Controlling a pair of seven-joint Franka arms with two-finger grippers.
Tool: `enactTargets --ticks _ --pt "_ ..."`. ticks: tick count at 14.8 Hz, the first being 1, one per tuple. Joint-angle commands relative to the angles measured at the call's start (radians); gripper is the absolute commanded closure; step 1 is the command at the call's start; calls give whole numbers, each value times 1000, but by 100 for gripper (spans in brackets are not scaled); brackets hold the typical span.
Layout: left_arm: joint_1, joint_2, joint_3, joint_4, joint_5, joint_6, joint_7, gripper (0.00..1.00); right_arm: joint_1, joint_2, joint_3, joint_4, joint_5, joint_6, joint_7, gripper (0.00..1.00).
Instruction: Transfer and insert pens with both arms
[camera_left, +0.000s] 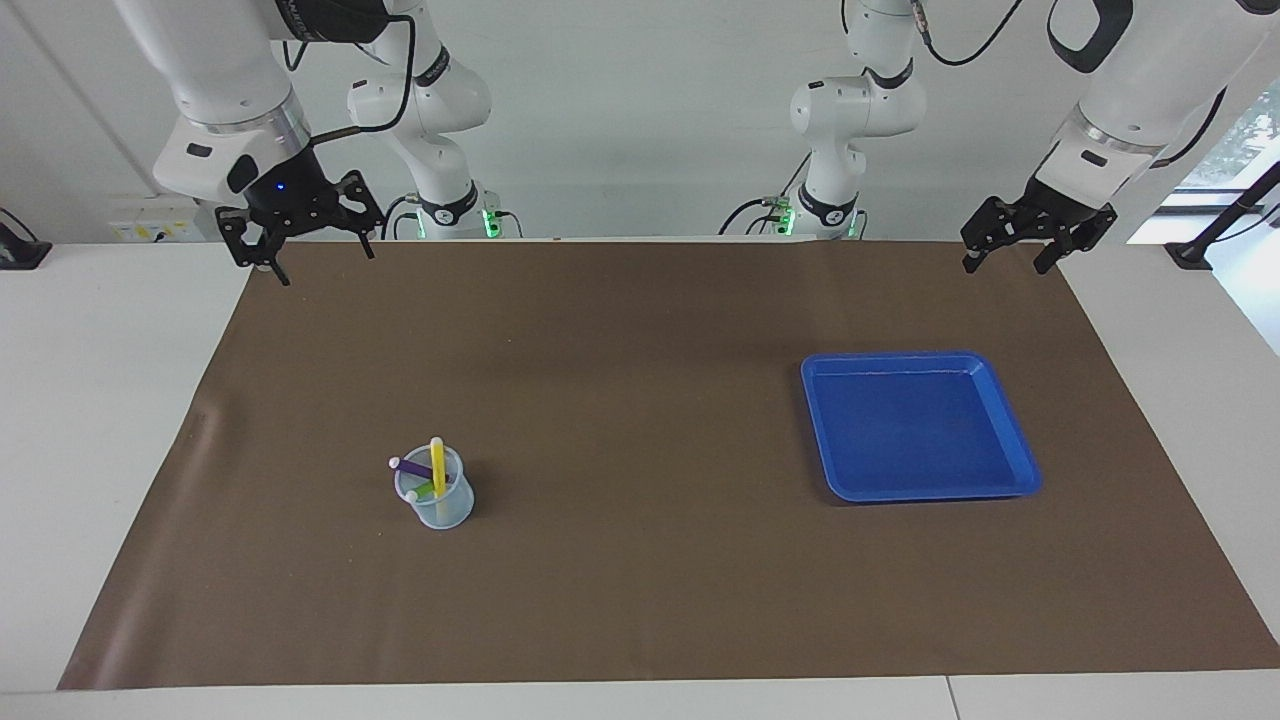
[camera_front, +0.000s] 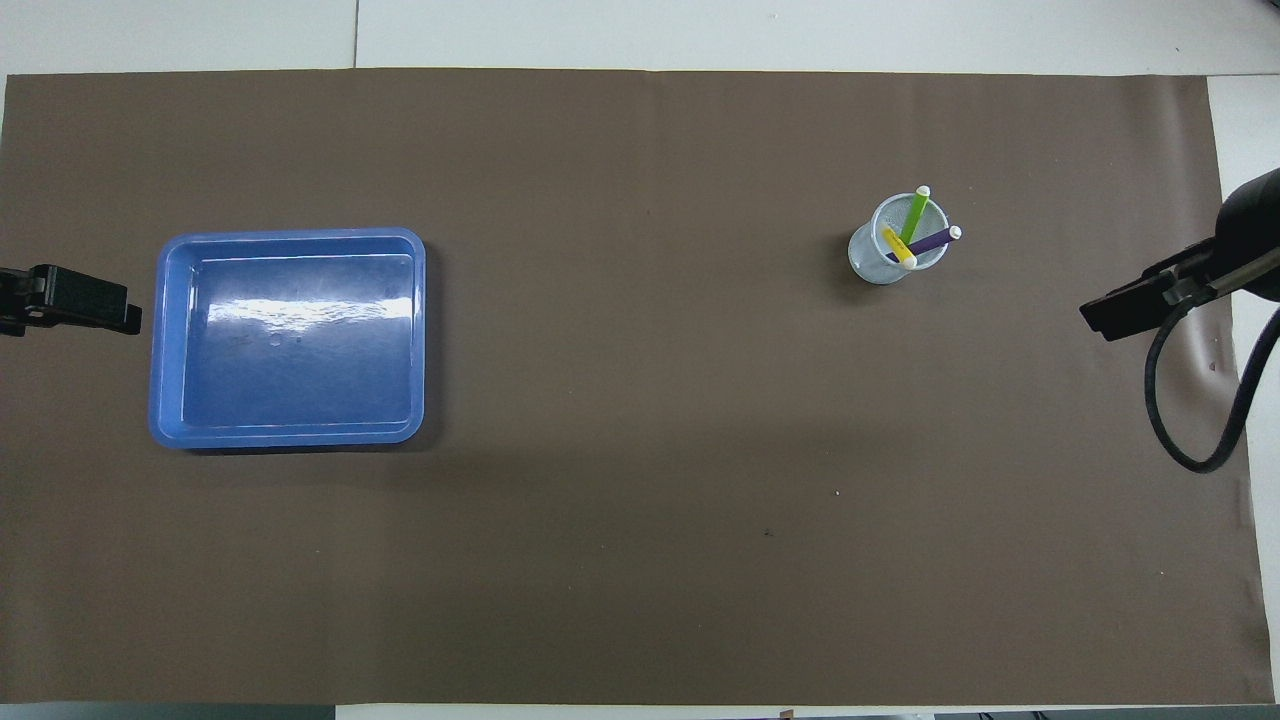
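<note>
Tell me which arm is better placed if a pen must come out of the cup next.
Right. The right gripper hangs open at the cup's end of the table; the left gripper waits by the blue tray.

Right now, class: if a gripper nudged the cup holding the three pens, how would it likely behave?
The cup looks small, thin and see-through, so it is probably light and would slide on the brown mat. The yellow pen stands well above the rim, and the purple pen leans out over it, so a push near the top might tip it.
</note>
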Motion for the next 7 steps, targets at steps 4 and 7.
enactTargets --ticks 4,7 --pt "10 -13 -5 -12 20 16 12 0 -88 -7 -11 12 3 -54 154 0" --pt "11 -13 -5 -12 20 14 12 0 -110 -13 -16 -1 5 -57 188 0"
